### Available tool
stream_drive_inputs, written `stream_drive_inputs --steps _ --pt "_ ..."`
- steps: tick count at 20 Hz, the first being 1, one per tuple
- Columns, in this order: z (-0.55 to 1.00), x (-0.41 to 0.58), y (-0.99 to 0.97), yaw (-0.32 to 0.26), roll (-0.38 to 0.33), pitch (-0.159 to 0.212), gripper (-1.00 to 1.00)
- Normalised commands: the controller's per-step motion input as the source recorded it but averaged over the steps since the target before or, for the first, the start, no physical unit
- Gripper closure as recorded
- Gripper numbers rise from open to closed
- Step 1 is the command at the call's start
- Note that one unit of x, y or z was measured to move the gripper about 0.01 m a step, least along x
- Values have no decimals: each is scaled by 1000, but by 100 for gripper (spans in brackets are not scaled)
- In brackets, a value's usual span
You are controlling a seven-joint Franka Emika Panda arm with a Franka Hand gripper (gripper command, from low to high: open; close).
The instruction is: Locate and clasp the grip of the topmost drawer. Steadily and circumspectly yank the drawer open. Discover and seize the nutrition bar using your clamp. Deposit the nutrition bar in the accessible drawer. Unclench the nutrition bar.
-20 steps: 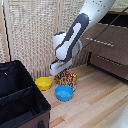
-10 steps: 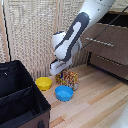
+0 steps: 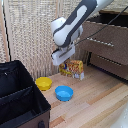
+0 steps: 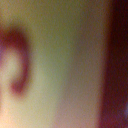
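Observation:
The nutrition bar (image 3: 74, 69), a packet in red, yellow and orange print, hangs from my clamp above the wooden floor by the slatted wall. My clamp (image 3: 63, 63) grips the packet's end toward the exterior view's left, its white block right above it. The fingers are shut on the packet. The wrist view is only a close blur of yellow and red print (image 4: 60, 60). At the exterior view's right, the topmost drawer (image 3: 105, 47) juts out of the dresser, showing its silver handle (image 3: 100, 42) and a dark inside above its front.
A yellow bowl (image 3: 43, 83) and a blue bowl (image 3: 63, 92) sit on the floor in front of the packet. A large black box (image 3: 20, 97) fills the exterior view's lower left. A lower drawer (image 3: 111, 66) sits under the open one.

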Motion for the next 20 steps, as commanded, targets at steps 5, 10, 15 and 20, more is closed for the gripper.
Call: stream_drive_inputs --steps 5,10,15,20 --pt "1000 371 0 -151 -25 73 100" --pt "1000 414 0 -171 -36 81 100" --pt "990 354 1 -143 -37 98 100" --pt "972 274 -1 -161 -45 103 100"
